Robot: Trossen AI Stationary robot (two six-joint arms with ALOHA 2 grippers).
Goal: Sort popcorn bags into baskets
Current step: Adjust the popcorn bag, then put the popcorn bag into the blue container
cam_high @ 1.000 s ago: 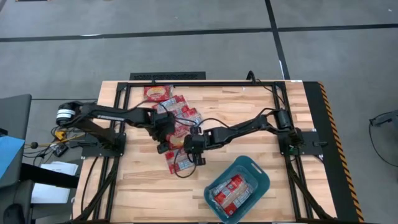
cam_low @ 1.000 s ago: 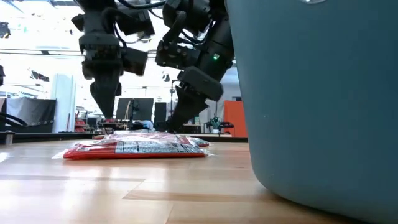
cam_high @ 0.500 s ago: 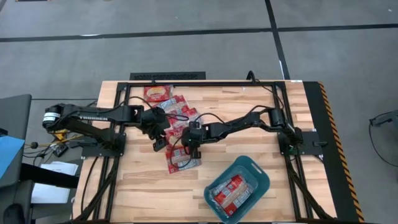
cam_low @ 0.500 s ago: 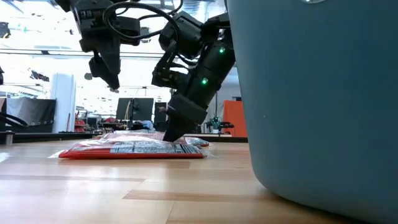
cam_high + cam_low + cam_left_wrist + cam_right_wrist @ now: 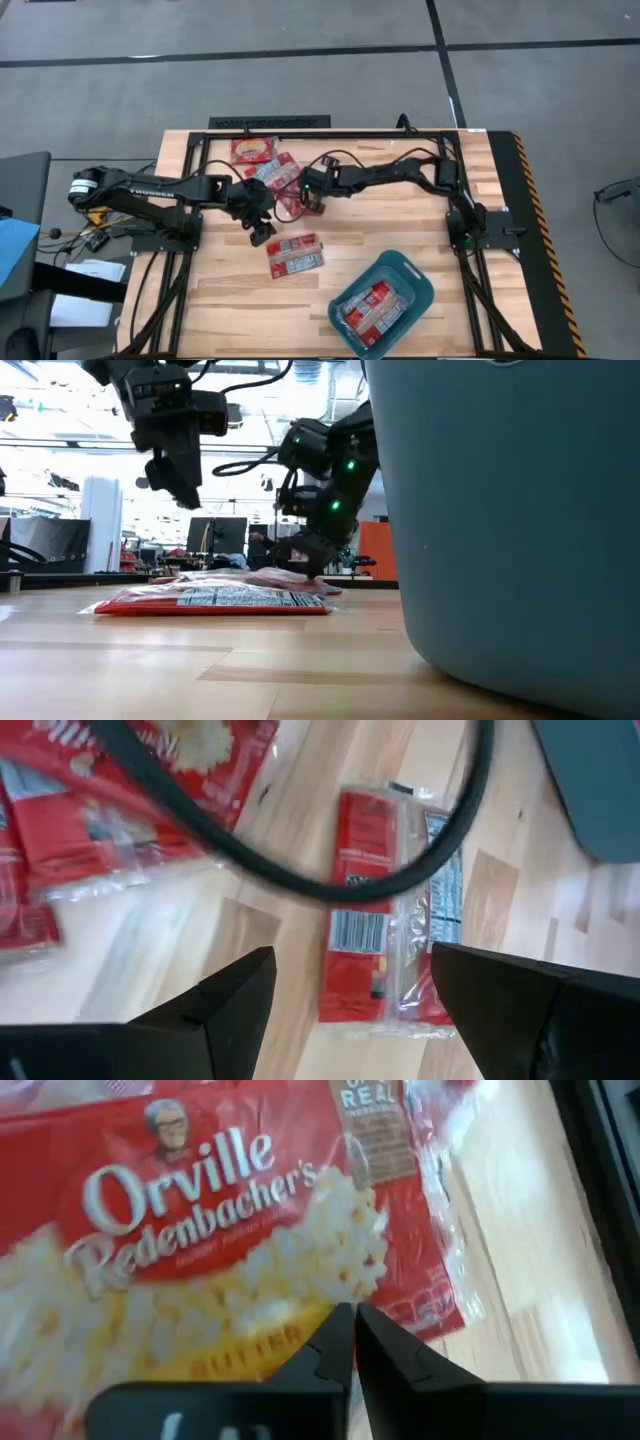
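Note:
One red popcorn bag lies flat and alone on the wood near the table's middle. It also shows in the left wrist view and the low view. My left gripper hangs open above and just left of it, touching nothing. Several more bags lie overlapping in a pile toward the far edge. My right gripper is shut, with its tips over the printed front of one bag at the pile's right side. The teal basket holds bags. My right gripper's shut fingertips slant down over the printed front of a bag in the pile, near its yellow lower part. Whether they touch the wrapper I cannot tell. The bag lies partly on other bags.
A black cable loops over the bags between the two arms. The basket stands at the near right and fills the low view's right side. Black frame rails run along the table's far edge and sides. Bare wood lies near left.
My right gripper, shut throughout, has left the lone bag and swung toward the far edge, ending over the pile. My left gripper has risen a little, still open. The lone bag stays flat on the table.

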